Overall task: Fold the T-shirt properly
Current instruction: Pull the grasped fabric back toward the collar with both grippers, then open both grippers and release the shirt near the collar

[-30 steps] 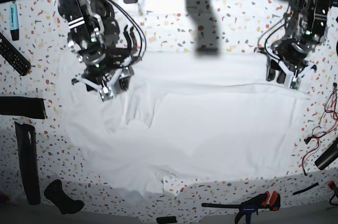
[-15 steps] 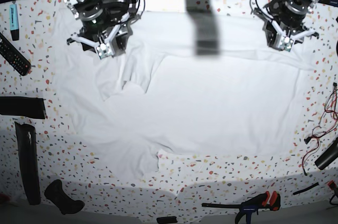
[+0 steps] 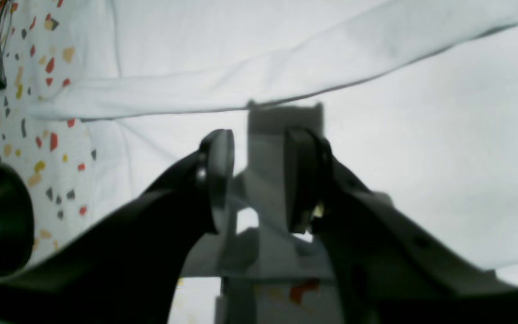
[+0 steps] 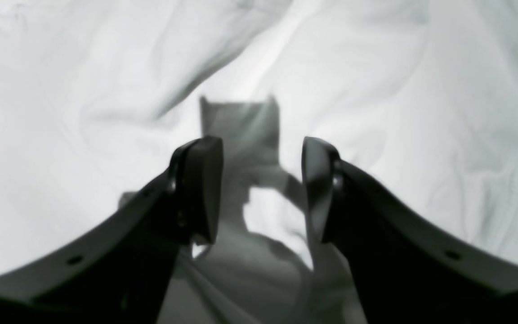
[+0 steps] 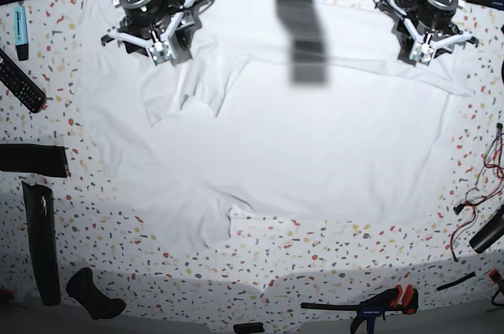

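Overall layout: the T-shirt (image 5: 283, 153) lies spread over most of the speckled tabletop (image 5: 354, 259), reaching from the far edge toward the near side.
T-shirt folds: one long folded edge runs across the cloth near the far right side; a loose flap hangs crumpled at the far left, below the right gripper.
T-shirt near edge: uneven, with a small notch about midway along it.
Left gripper (image 3: 259, 180): poised above the cloth at the far right of the base view, jaws parted with a clear gap, nothing between them.
Left gripper shadow: falls on the shirt just below the long folded edge.
Right gripper (image 4: 261, 189): above the rumpled cloth at the far left of the base view, jaws spread apart and empty.
Table clutter: a remote control (image 5: 20, 82) and black strips lie at the left edge; a clamp (image 5: 378, 302) with red parts lies at the near right; red wires (image 5: 480, 184) trail along the right edge.
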### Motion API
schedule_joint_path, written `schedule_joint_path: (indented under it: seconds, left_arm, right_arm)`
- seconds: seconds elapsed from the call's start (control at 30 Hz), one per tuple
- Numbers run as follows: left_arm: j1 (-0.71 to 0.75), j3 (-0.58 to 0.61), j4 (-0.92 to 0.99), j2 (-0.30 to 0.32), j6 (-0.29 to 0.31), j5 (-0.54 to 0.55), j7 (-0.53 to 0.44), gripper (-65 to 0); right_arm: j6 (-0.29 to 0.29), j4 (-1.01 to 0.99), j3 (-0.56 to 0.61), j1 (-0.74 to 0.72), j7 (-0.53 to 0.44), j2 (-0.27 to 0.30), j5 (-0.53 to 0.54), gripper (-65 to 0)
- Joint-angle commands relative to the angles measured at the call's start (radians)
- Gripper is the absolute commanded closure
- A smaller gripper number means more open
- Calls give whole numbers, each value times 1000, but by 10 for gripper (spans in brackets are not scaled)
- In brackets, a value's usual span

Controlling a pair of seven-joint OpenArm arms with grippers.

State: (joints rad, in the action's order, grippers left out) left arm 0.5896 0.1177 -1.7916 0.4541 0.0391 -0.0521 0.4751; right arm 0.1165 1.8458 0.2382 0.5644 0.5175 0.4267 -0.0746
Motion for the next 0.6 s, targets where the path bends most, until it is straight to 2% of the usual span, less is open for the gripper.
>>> schedule_joint_path:
  seconds: [0.0,0.13,0.27,0.37,0.57]
  left_arm:
    - [32,-1,-5,12,5,-1,72,-204]
    - [80,-1,-61,12,5,-14,75,-204]
    - [91,-1,-107,12,3,-53,74,-204]
    - [87,-1,-119,12,-34,-53,76,-204]
    - [87,-1,-120,12,-37,-61,79,-204]
  right_arm:
    - [14,-2,3,19,80,8,-21,-297]
    - [-15,-2,3,18,87,8,-61,-297]
    - [-20,-2,3,18,85,8,-61,-297]
    - [-19,-1,3,18,88,8,-61,-297]
    - [-19,37,3,18,90,8,-61,-297]
